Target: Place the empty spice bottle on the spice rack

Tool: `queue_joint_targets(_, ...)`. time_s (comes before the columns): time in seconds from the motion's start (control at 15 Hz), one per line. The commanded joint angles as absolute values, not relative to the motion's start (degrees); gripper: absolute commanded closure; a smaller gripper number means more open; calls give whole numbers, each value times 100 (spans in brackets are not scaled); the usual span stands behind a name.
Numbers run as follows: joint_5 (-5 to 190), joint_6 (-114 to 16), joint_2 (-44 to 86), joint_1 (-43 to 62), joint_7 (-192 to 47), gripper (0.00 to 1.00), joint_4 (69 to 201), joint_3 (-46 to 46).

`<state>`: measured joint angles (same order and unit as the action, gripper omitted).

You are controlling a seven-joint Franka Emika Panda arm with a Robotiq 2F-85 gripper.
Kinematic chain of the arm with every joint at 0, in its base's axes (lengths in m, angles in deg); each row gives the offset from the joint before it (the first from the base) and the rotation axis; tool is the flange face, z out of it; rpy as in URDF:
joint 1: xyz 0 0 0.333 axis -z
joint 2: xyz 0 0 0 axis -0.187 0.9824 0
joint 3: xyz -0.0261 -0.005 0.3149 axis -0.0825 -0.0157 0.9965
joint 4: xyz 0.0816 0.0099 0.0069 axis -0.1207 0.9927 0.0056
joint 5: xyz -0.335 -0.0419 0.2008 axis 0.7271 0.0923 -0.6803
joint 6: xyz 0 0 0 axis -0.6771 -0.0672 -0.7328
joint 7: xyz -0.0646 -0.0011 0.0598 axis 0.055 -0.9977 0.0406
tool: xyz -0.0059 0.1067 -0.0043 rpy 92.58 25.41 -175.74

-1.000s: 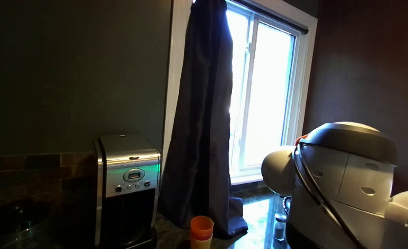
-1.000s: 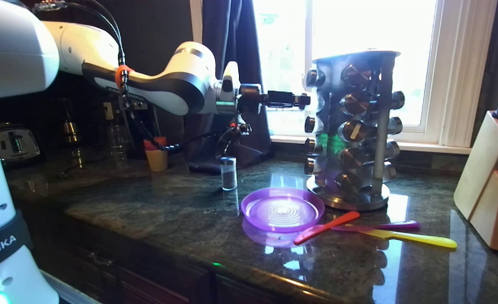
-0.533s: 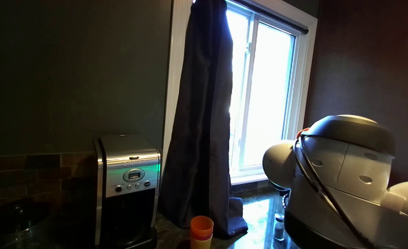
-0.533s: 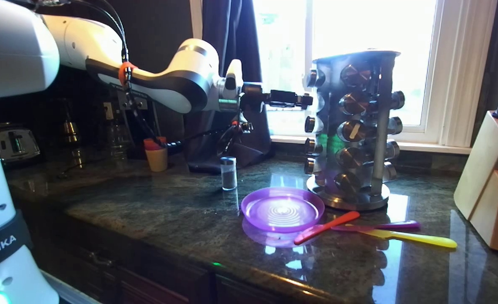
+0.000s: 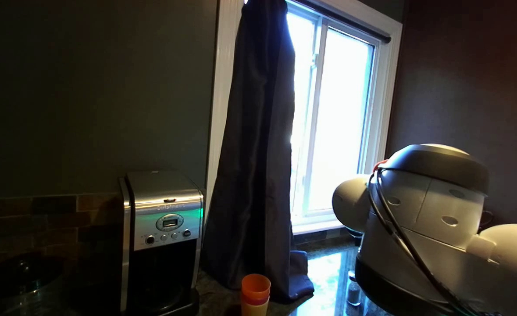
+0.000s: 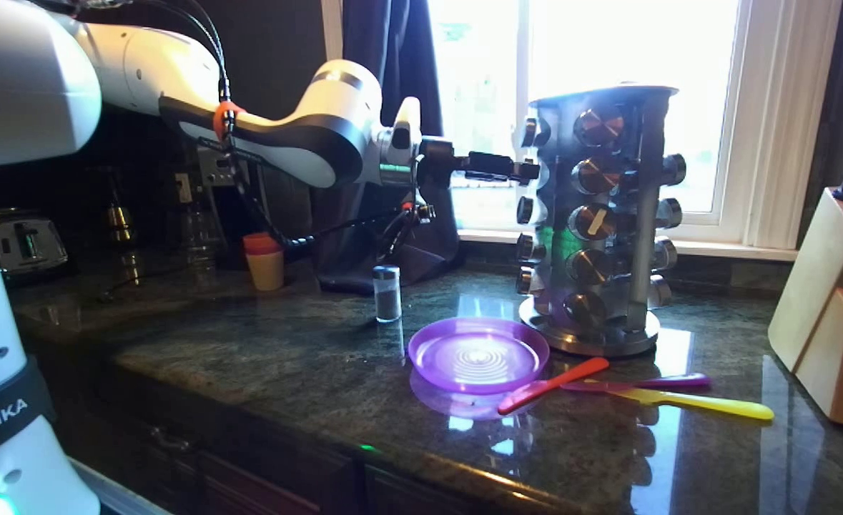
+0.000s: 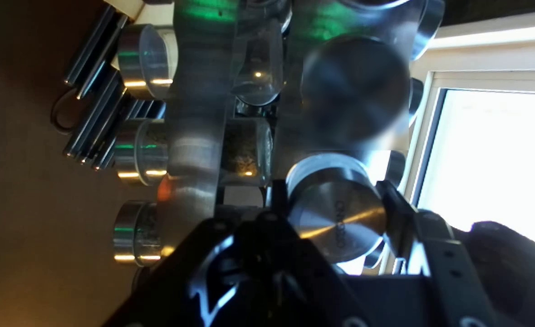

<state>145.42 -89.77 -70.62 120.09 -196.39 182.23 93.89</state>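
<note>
The spice rack [image 6: 596,343] is a tall metal stand of stacked jars with silvery lids, on the counter before the window. Its jars fill the upper wrist view [image 7: 194,150]. My gripper [image 6: 528,172] lies level against the rack's left side, at an upper row. In the wrist view the gripper [image 7: 334,200] is shut on a spice bottle [image 7: 337,218], its round lid towards the camera. The fingers [image 7: 396,218] touch both sides of the lid. The bottle's body is mostly hidden behind its lid, so I cannot tell its contents or how deep it sits in the rack.
A jar with dark contents [image 6: 387,304] stands on the counter left of the purple bowl [image 6: 435,373]. Plastic knives [image 6: 721,405] lie before the rack. A knife block [image 6: 818,300] stands right of it. Stacked cups [image 6: 265,270] and a coffee maker [image 5: 168,228] stand farther back.
The arm and gripper have moved a little to the right, farther in against the rack. The rack's front lids have shifted slightly left, as if the rack turned a little.
</note>
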Motion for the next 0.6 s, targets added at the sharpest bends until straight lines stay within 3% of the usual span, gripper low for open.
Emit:
queue_joint_targets(0.0, 14565, -9189, -6790, 12246, -19536, 24, 18208, 9483)
queue_joint_targets(0.2, 14619, -9252, -6617, 12332, -19396, 2, 18257, 9520)
queue_joint_targets(0.53, 14739, -9245, -6157, 12268, -18859, 0, 18415, 9431)
